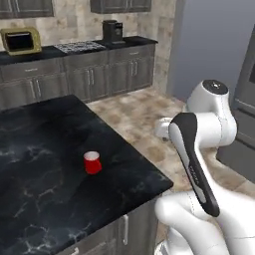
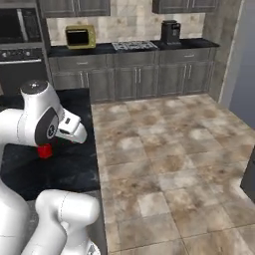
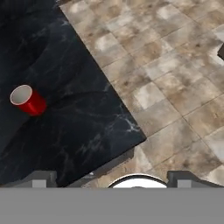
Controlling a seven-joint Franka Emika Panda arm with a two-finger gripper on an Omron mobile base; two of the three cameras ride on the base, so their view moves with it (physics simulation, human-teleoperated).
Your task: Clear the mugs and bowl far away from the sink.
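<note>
bring the open gripper [image 3: 111, 179] down over the red mug [image 3: 28, 100], standing upright near the black counter's [image 3: 78, 127] corner.

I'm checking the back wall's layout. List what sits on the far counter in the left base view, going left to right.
Yellow toaster oven → cooktop → black coffee machine.
</note>
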